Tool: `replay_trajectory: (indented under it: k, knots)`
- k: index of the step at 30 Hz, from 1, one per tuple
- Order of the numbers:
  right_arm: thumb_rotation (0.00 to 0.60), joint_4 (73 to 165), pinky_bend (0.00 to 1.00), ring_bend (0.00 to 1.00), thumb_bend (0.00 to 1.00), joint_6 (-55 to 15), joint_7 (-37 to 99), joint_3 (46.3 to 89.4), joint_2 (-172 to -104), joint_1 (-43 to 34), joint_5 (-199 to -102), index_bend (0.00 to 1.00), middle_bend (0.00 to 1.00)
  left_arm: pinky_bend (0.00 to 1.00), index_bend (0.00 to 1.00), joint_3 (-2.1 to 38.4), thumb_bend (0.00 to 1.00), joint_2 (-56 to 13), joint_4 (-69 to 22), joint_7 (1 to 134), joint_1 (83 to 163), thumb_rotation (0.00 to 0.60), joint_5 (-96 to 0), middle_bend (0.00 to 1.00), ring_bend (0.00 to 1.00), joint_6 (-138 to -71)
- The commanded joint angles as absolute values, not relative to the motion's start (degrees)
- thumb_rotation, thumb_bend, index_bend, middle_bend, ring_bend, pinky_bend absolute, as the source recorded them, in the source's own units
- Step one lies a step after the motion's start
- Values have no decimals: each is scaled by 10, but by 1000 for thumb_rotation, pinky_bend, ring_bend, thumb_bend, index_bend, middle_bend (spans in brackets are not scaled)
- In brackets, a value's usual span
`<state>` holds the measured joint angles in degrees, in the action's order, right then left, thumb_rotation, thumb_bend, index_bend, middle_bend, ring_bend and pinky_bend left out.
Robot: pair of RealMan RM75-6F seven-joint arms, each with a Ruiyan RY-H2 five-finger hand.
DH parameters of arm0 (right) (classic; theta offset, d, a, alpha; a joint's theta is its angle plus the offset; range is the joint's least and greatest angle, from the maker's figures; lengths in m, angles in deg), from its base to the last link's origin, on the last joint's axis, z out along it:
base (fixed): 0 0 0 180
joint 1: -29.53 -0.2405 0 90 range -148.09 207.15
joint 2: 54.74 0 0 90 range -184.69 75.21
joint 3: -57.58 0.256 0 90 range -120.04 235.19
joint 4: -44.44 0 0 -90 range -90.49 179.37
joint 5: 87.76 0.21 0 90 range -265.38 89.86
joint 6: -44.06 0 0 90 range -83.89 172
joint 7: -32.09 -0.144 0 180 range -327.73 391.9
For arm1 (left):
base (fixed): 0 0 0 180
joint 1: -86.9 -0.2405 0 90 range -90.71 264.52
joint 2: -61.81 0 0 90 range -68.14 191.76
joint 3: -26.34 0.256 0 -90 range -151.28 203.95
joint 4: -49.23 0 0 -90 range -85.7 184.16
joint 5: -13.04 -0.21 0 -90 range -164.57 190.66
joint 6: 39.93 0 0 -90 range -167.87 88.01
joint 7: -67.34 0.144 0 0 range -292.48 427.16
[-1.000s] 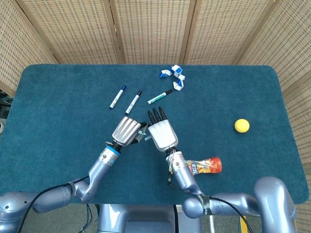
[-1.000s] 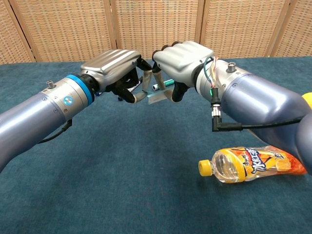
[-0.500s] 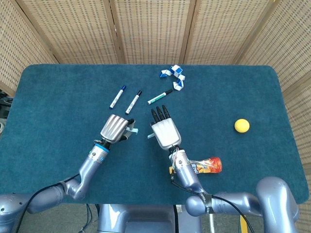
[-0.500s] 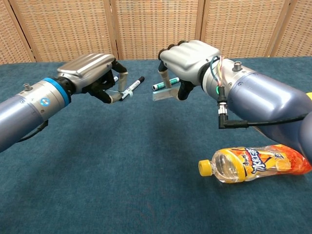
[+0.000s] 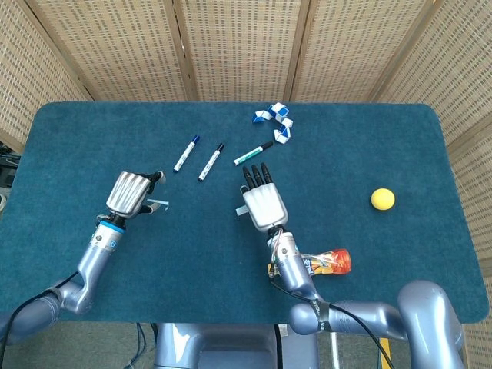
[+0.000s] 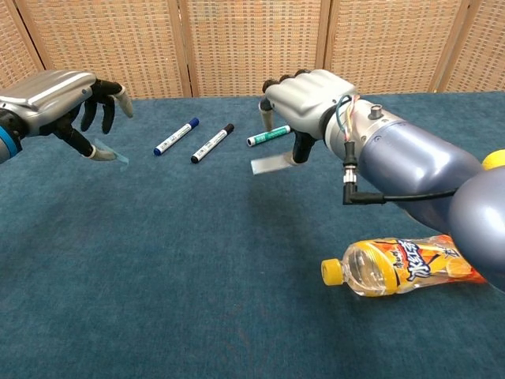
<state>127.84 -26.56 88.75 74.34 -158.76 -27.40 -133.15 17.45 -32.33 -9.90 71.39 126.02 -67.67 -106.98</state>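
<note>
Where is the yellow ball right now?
In the head view the yellow ball lies alone on the blue table, far to the right near its edge, up and right of the orange bottle.

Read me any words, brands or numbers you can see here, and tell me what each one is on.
Bottle: orange label with large white characters, too stylised and blurred to read.
Markers: any barrel print too small to read.
Nothing legible on either hand or the clear strip.

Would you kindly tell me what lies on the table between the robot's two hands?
In the chest view, the blue-capped marker and black-capped marker lie on the cloth between the left hand and right hand, farther back than both.
</note>
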Motion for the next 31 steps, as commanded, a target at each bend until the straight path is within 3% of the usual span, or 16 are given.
replay_trajectory:
  k: [1,6,9,13,24,31]
  knots:
    - [600,1299,0,0,0,-288,881,758,-1583,-267,-1333,0,0,203,0,165,0,-281,-160,752,1249,600,-649,0,38,-1059]
    - [600,1341,0,0,0,-316,854,758,-1558,-249,-1369,0,0,98,0,161,0,-227,-239,780,1230,600,-627,0,0,-1060]
    - [600,1417,0,0,0,-343,791,737,-1488,-200,-1427,0,0,52,0,172,0,-154,-325,796,1191,600,-629,0,0,-1098]
    - [600,1442,0,0,0,-359,715,705,-1425,-149,-1489,0,0,3,0,186,0,-99,-388,787,1146,600,-630,0,0,-1137]
    - [600,1359,0,0,0,-410,516,613,-1349,-44,-1653,0,0,0,0,227,0,-59,-407,692,1040,600,-666,0,0,-1246]
    - [600,1366,0,0,0,-484,444,567,-1314,41,-1706,0,0,0,0,262,0,-63,-416,643,966,600,-685,0,0,-1312]
